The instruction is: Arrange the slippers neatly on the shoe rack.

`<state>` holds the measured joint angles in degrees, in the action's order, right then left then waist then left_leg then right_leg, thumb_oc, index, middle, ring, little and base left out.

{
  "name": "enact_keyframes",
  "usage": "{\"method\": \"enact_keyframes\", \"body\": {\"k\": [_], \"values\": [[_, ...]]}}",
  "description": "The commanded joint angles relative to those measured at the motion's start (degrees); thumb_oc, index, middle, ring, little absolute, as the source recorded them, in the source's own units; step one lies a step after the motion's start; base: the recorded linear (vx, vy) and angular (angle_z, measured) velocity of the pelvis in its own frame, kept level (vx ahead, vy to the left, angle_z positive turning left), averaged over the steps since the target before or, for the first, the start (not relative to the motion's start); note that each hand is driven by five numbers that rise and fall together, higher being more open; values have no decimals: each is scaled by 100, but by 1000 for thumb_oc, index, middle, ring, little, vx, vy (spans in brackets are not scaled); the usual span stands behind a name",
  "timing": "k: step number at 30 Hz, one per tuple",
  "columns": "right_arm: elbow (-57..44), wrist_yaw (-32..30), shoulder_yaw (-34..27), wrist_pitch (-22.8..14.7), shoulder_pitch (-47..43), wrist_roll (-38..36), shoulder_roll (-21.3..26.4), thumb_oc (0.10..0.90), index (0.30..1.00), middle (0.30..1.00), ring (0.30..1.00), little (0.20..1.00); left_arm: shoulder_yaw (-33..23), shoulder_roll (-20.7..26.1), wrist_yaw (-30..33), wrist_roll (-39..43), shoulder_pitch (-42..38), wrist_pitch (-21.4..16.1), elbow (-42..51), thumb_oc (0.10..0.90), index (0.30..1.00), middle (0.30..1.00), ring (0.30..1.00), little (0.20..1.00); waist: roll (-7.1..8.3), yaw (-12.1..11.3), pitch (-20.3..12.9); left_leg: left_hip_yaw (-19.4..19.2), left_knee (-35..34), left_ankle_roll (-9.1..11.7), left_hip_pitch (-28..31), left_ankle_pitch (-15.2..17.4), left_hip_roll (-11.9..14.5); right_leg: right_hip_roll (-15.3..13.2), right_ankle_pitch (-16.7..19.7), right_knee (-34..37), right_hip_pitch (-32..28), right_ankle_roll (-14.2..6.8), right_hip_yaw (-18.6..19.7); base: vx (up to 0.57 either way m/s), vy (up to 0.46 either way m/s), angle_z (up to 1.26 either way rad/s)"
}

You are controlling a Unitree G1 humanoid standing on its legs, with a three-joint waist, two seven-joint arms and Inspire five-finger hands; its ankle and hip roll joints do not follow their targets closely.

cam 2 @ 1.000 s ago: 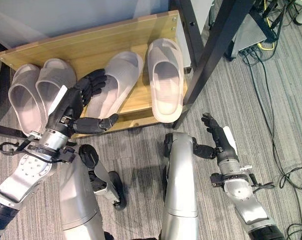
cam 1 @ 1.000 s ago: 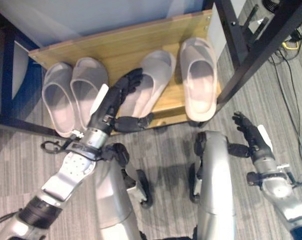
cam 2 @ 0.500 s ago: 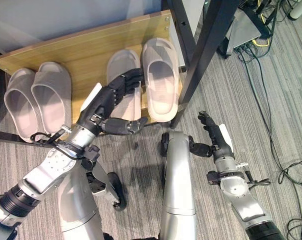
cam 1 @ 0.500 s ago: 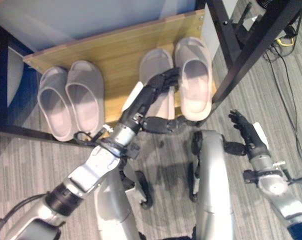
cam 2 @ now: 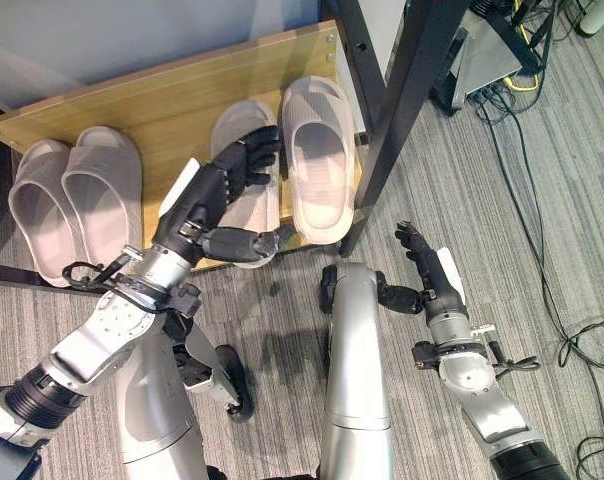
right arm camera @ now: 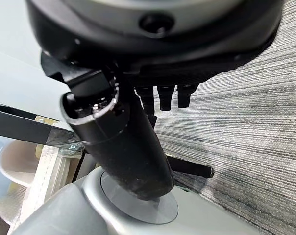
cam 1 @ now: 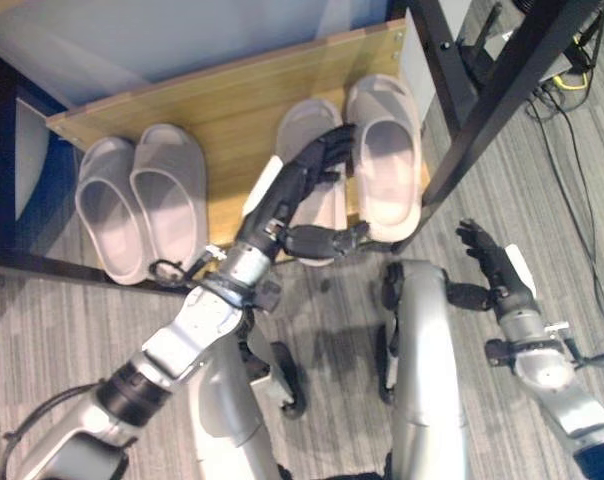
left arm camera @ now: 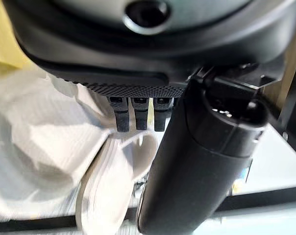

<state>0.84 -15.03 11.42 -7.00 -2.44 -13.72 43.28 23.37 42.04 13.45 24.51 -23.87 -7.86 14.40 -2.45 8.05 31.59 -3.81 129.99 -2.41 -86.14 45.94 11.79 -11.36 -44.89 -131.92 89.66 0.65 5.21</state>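
Four pale grey foam slippers (cam 2: 78,198) showing dull pinkish footbeds. Light yellow-brown wooden shoe rack shelf (cam 2: 157,100) showing fine grain. Grey carpet floor (cam 2: 542,190) running in thin darker streaks. Black metal frame post (cam 2: 402,95) standing plain, unpatterned.

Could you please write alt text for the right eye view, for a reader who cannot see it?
The robot's left hand rests with open fingers on a pale grey foam slipper lying beside its mate on a light wooden shoe rack shelf. A second pale grey pair lies further left, and the right hand hangs open over grey carpet.
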Motion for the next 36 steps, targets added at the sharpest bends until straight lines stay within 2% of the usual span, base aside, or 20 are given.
{"method": "enact_keyframes", "body": {"k": [1, 4, 7, 14, 31, 36], "values": [[-884, 41, -143, -592, -495, 106, 95, 800, 900, 900, 900, 900, -515, 253, 291, 140, -420, -877, 814, 800, 900, 900, 900, 900, -19, -266, -180, 565, -773, 485, -381, -503, -346, -550, 49, 399, 29, 18, 467, 0, 0, 0], [-972, 57, -224, -594, -371, 104, 100, 800, 900, 900, 900, 900, -753, 377, 265, 182, -91, -854, 938, 800, 900, 900, 900, 900, -13, -279, -180, 580, -779, 493, -381, -503, -347, -552, 59, 400, 29, 25, 458, 0, 0, 0], [-993, 68, -232, -589, -336, 92, 116, 800, 900, 900, 900, 900, -758, 425, 159, 242, 36, -783, 901, 800, 900, 900, 900, 900, 6, -280, -180, 593, -788, 501, -381, -507, -359, -555, 84, 407, 29, 31, 470, 0, 0, 0], [-937, 83, -207, -581, -410, 82, 117, 800, 900, 900, 900, 900, -672, 406, 68, 303, -11, -751, 809, 800, 900, 900, 900, 900, 27, -268, -180, 596, -770, 505, -381, -491, -350, -543, 85, 417, 29, 25, 476, 0, 0, 0], [-1058, 183, -238, -562, -264, 140, 80, 800, 900, 900, 900, 900, -721, 374, -103, 426, 16, -830, 1380, 800, 900, 900, 900, 900, 35, -248, -180, 549, -732, 485, -381, -426, -366, -520, 72, 436, 29, -28, 555, 0, 2, 0], [-1063, 196, -203, -534, -254, 175, 61, 800, 900, 900, 900, 900, -606, 359, -186, 477, 10, -753, 1375, 800, 900, 900, 900, 900, 45, -226, -180, 530, -713, 481, -381, -419, -371, -508, 70, 415, 29, -40, 585, 0, 0, 0]]}}
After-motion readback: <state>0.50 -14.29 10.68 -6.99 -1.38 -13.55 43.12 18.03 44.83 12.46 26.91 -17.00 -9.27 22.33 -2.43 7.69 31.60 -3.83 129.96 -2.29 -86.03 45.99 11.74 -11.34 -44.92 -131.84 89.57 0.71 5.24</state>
